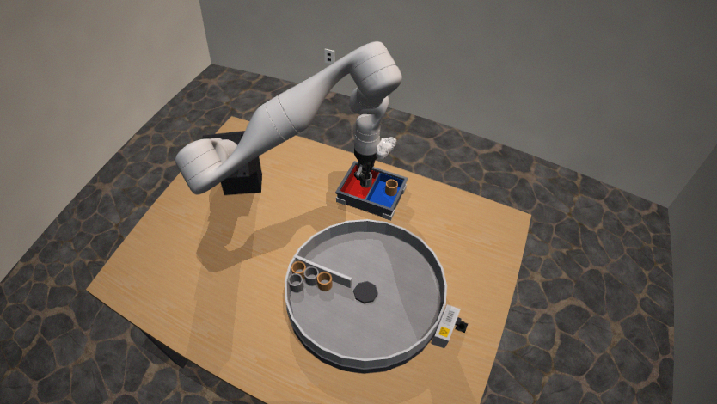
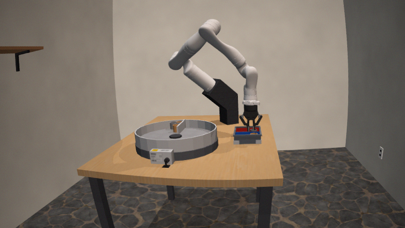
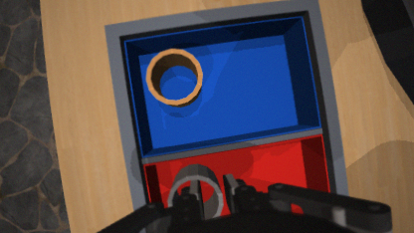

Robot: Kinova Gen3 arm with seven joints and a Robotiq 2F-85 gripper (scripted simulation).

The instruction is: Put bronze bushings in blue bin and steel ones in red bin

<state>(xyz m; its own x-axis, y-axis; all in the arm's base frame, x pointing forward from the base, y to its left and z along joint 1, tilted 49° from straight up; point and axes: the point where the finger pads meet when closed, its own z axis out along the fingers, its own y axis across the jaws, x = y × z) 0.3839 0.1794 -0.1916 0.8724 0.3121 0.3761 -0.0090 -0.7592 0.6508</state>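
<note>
My gripper (image 1: 364,178) reaches down into the red bin (image 3: 279,164). Its fingers (image 3: 195,191) are slightly open and straddle the wall of a steel bushing, one inside the ring and one outside, with a gap showing. The bushing stands upright in the red bin. A bronze bushing (image 3: 174,77) stands upright in the blue bin (image 3: 224,85); it also shows in the top view (image 1: 391,186). On the turntable (image 1: 364,293), two bronze bushings (image 1: 298,267) (image 1: 324,280) and two steel ones (image 1: 310,273) (image 1: 296,282) sit by a grey bar (image 1: 331,273) at the left.
The two bins share one grey tray (image 2: 246,135) on the wooden table beyond the turntable. The turntable has a raised rim and a dark hub (image 1: 364,291). A control box (image 1: 445,326) sits at its edge. The arm's black base (image 1: 241,175) stands at the far left.
</note>
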